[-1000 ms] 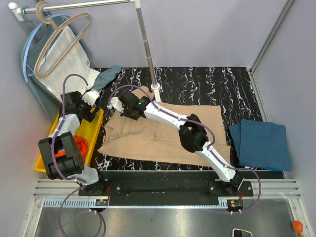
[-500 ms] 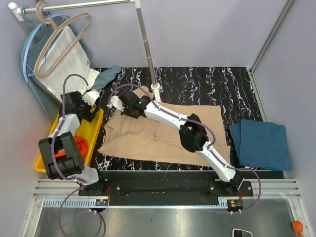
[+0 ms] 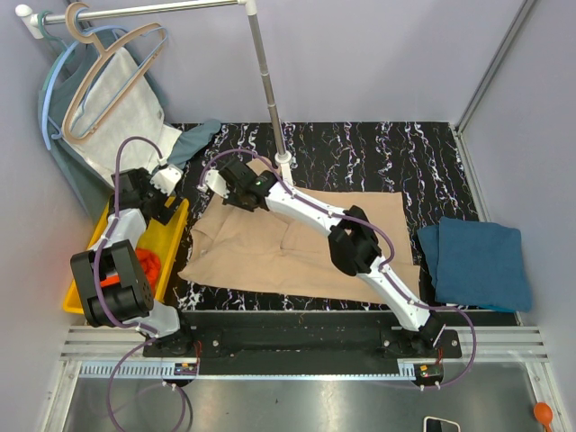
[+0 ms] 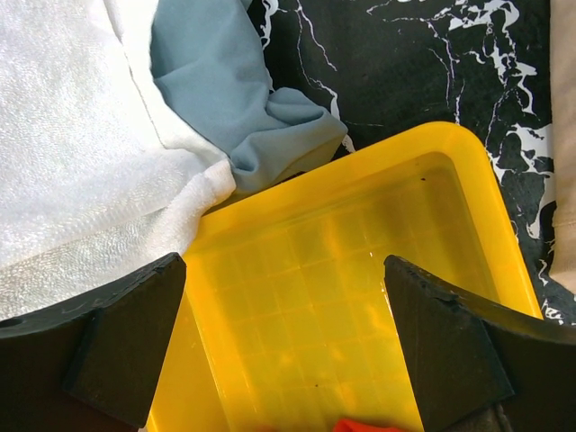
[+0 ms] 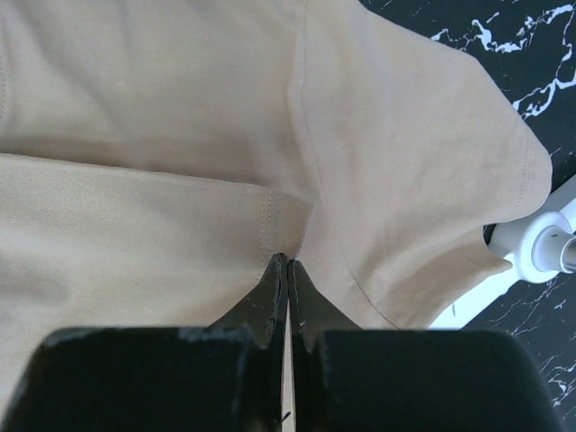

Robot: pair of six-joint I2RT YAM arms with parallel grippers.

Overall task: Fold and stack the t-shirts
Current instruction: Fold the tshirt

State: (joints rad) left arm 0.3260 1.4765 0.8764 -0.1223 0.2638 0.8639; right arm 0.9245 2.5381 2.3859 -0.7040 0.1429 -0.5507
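Over on the left, the left arm is folded back on itself, its wrist reaching out over the far end of the yellow bin (image 3: 171,236) (image 4: 360,162). The left gripper (image 3: 166,175) (image 4: 283,270) hangs there with its jaws spread wide and nothing between them. A scrap of the orange-red t-shirt (image 3: 147,265) (image 4: 364,425) lies crumpled in the bin's near end. The white towel (image 4: 81,162) and the grey-green garment (image 4: 225,90) spill over the bin's far rim.

The right arm stretches long and low from its base, diagonally across the black marbled table (image 3: 360,153) towards the far left. The right gripper (image 3: 211,184) (image 5: 288,261) is pinched tight, tips meeting at a fold by the sleeve seam of the beige t-shirt (image 3: 297,243) (image 5: 180,108). I can't tell whether any cloth is caught between them. That shirt lies spread flat across the middle of the table, lightly creased, one sleeve lying next to the white foot of the rack pole (image 5: 540,247).

At the far right, the teal-blue t-shirt (image 3: 477,261) sits folded into a neat rectangle, apart from the beige one.
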